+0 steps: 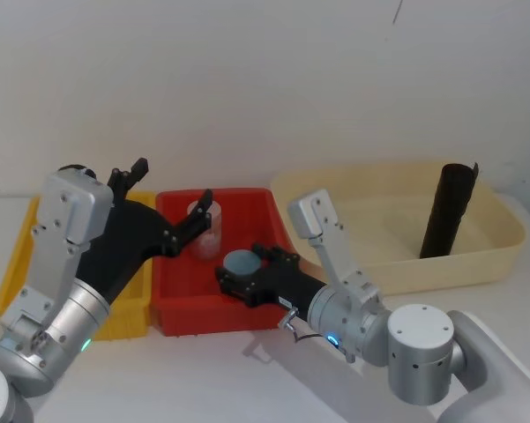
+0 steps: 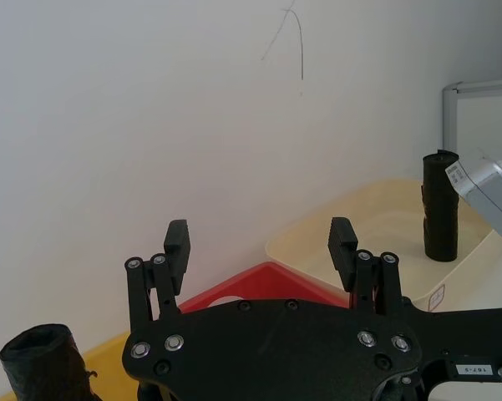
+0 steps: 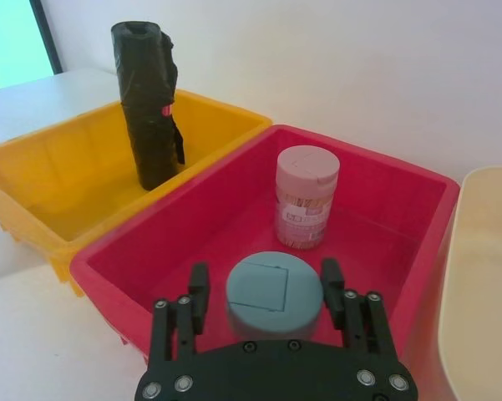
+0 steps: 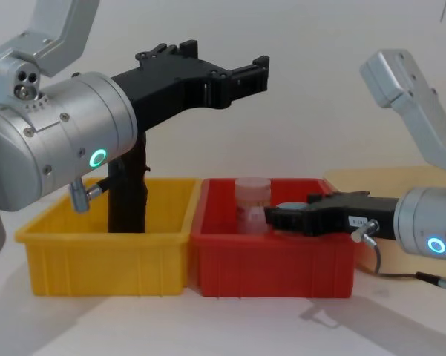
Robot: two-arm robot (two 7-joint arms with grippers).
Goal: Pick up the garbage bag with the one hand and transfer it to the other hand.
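The garbage bag (image 3: 146, 100) is a black roll standing upright near the middle of the yellow bin (image 3: 58, 175). From the chest it rises well above the bin's rim (image 4: 126, 196), and its top end (image 2: 42, 359) shows below my left wrist. My left gripper (image 4: 226, 63) hangs open high above the yellow and red bins (image 1: 172, 182), clear of the bag, with nothing between its fingers (image 2: 177, 238). My right gripper (image 3: 266, 288) is low inside the red bin (image 3: 376, 234), open, with a finger on either side of a grey-lidded jar (image 1: 242, 262).
A clear jar with a pink lid (image 3: 306, 196) stands in the red bin behind the grey-lidded one. A cream tub (image 1: 494, 251) at the right holds a second black roll (image 1: 448, 211), leaning upright. A white wall is close behind the bins.
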